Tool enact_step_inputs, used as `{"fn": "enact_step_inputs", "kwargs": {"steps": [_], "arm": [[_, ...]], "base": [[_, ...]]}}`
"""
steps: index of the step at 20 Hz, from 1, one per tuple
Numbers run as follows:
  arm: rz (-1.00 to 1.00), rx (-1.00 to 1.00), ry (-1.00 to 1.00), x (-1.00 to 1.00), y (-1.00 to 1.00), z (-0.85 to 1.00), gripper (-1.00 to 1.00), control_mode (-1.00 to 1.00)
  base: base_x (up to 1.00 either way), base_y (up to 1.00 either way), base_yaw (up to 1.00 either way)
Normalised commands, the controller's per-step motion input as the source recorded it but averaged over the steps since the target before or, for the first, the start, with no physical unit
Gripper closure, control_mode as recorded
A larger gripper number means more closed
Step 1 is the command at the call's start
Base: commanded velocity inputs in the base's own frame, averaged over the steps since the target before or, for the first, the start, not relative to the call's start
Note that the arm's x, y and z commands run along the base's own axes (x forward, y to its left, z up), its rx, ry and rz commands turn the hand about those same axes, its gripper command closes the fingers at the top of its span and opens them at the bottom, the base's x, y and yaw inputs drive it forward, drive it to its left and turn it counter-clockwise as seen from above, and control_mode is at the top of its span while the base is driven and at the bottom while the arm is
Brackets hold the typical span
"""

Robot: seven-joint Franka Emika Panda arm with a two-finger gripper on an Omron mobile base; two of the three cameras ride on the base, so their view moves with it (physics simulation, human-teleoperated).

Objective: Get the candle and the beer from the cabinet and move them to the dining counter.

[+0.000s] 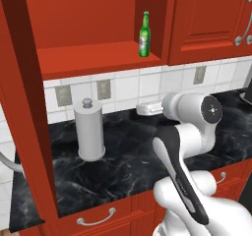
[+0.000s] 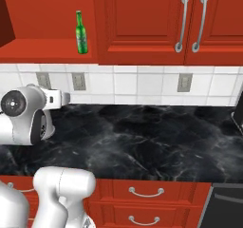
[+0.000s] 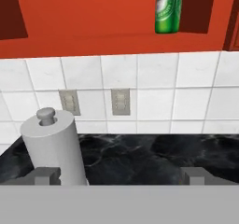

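Paper towel roll [image 3: 55, 146]: nearest your hand camera, upright on the narrow black counter [image 1: 123, 161], left of the gripper [image 3: 119, 175].
Gripper: your fingers stand wide apart, holding nothing, low over that counter.
Beer [image 1: 144, 35]: upright on the open cabinet [image 1: 98, 58] shelf, above you.
Outlets [image 3: 120, 101]: on the white tile backsplash.

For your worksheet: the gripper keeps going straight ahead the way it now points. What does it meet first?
Most likely the white tiled wall behind the black counter, below the open cabinet shelf. The gripper is open; the paper-towel roll stands left of that line, though depth is uncertain.
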Motion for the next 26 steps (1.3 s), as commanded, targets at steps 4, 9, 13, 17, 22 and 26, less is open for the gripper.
{"fn": "enact_step_inputs", "kwargs": {"steps": [4,9,13,17,22,26], "arm": [[-0.27,-0.05,0.00,-0.01,0.05,0.18,-1.00,-1.00],[-0.40,-0.08,0.04,0.00,0.05,0.27,-1.00,-1.00],[-0.46,-0.14,0.07,0.05,0.08,0.37,-1.00,-1.00],[-0.39,-0.11,0.12,0.12,-0.01,0.50,-1.00,-1.00],[-0.19,-0.07,0.08,0.13,-0.15,0.24,-1.00,-1.00],[-0.02,0.00,-0.02,0.06,-0.12,0.20,-1.00,-1.00]], "base": [[0.00,0.00,0.00],[0.00,0.00,0.00],[0.00,0.00,0.00],[0.00,0.00,0.00],[0.00,0.00,0.00],[0.00,0.00,0.00]]}}
